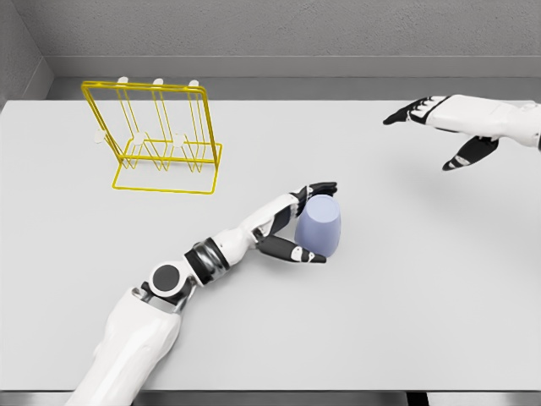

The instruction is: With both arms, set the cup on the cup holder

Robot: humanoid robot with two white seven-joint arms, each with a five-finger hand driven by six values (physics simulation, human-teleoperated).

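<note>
A pale blue cup [320, 226] stands upside down near the middle of the grey table [406, 288]. My left hand [306, 222] is wrapped around its left side, fingers above and thumb below, touching the cup. The yellow wire cup holder [161, 139] stands at the back left, well apart from the cup. My right hand [439, 127] hovers at the far right above the table, fingers spread and holding nothing.
A grey wall runs behind the table's far edge. The table's front edge lies along the bottom of the view.
</note>
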